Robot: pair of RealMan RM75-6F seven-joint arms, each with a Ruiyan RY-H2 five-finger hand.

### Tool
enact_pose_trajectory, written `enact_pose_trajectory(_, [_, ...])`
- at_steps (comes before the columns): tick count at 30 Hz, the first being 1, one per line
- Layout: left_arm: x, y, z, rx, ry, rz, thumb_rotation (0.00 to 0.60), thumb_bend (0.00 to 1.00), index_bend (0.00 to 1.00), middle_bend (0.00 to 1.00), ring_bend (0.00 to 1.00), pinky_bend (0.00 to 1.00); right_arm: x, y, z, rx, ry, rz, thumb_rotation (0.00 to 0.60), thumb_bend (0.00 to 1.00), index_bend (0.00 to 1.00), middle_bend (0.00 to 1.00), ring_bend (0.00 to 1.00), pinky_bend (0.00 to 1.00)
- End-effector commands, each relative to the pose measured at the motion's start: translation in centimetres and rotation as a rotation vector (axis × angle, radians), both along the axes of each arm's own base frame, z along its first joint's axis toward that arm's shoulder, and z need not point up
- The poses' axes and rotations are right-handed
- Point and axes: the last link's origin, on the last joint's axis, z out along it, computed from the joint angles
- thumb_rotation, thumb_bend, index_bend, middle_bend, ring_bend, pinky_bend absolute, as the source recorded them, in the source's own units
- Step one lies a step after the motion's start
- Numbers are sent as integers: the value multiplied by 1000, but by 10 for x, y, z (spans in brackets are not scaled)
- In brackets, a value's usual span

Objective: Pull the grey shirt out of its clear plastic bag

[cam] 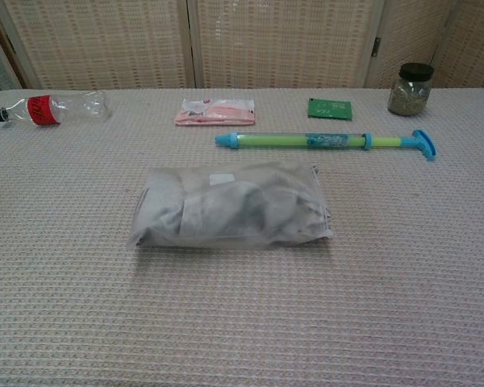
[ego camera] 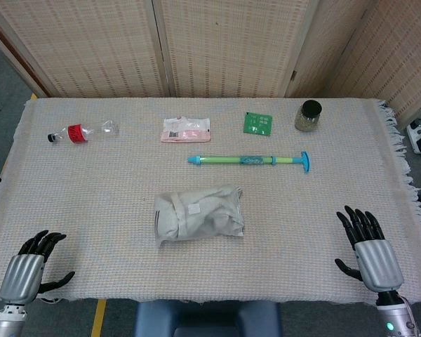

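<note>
Left hand (ego camera: pixel 28 270): fingers spread and lightly curled, holding nothing, lower left corner of the head view.
Right hand (ego camera: pixel 368 249): fingers apart, holding nothing, lower right.
Shirt (cam: pixel 234 211): folded inside its plastic bag (cam: pixel 149 230), centre of table (cam: pixel 403 306).
Pump (cam: pixel 327 141): just above the bag.
Bottle (cam: pixel 52 106): upper left.

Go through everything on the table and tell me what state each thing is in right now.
grey shirt: folded, inside its bag
clear plastic bag: lying flat, untouched
plastic bottle: crushed, capped, on its side
jar: upright, lid on
pump: lying flat
left hand: open
right hand: open
</note>
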Motion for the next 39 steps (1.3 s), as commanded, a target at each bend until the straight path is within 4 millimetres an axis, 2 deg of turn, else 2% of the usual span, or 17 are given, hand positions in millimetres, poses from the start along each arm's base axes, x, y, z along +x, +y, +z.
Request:
enact_pose_trajectory(1, [0, -1, -3, -18, -12, 2, 481, 203, 242, 248, 145, 243, 0, 0, 0, 4, -1, 2, 600, 103, 0, 0, 0, 0])
enact_pose_trajectory(4, [6, -3, -13, -55, -87, -1, 479, 202, 227, 251, 148, 277, 1, 2, -1, 11, 3, 5, 600, 104, 0, 0, 0, 0])
enact_pose_trajectory(7, [19, -3, -30, -67, -175, -37, 477, 191, 206, 352, 242, 476, 1, 2, -3, 18, 5, 3, 600, 103, 0, 0, 0, 0])
enact_pose_trajectory(9, [34, 2, -44, -39, -247, -89, 478, 189, 200, 606, 487, 751, 1, 2, -4, 19, 10, -1, 600, 103, 0, 0, 0, 0])
enact_pose_trajectory(10, [40, 4, -53, -55, -267, -105, 478, 188, 199, 778, 656, 887, 1, 1, -5, 19, 9, -2, 600, 103, 0, 0, 0, 0])
enact_pose_trajectory(11, [45, 5, -60, -75, -275, -117, 479, 188, 199, 916, 811, 975, 1, 0, -6, 19, 9, -3, 600, 103, 0, 0, 0, 0])
enact_pose_trajectory(13, [60, 11, -76, -109, -297, -142, 482, 190, 202, 999, 961, 1000, 2, -2, -8, 22, 10, -3, 600, 103, 0, 0, 0, 0])
enact_pose_trajectory(14, [68, 15, -84, -119, -322, -148, 482, 191, 211, 1000, 992, 1000, 2, -2, -9, 25, 11, -2, 600, 104, 0, 0, 0, 0])
enact_pose_trajectory(19, [94, 30, -115, -174, -403, -172, 488, 203, 324, 1000, 1000, 1000, 2, -5, -15, 53, 15, -10, 600, 102, 0, 0, 0, 0])
enact_pose_trajectory(23, [108, 39, -137, -165, -404, -188, 480, 204, 319, 1000, 1000, 1000, 1, -7, -17, 66, 20, -17, 600, 104, 0, 0, 0, 0])
enact_pose_trajectory(27, [121, 54, -154, -86, -367, -241, 481, 205, 361, 1000, 1000, 1000, 1, -7, -16, 77, 12, -22, 600, 103, 0, 0, 0, 0])
enact_pose_trajectory(32, [123, 70, -175, 9, -308, -286, 481, 205, 441, 1000, 1000, 1000, 0, -8, -13, 89, 4, -29, 600, 103, 0, 0, 0, 0])
enact_pose_trajectory(39, [116, 83, -190, 82, -232, -341, 478, 210, 501, 1000, 1000, 1000, -2, -10, -10, 111, -11, -41, 600, 103, 0, 0, 0, 0])
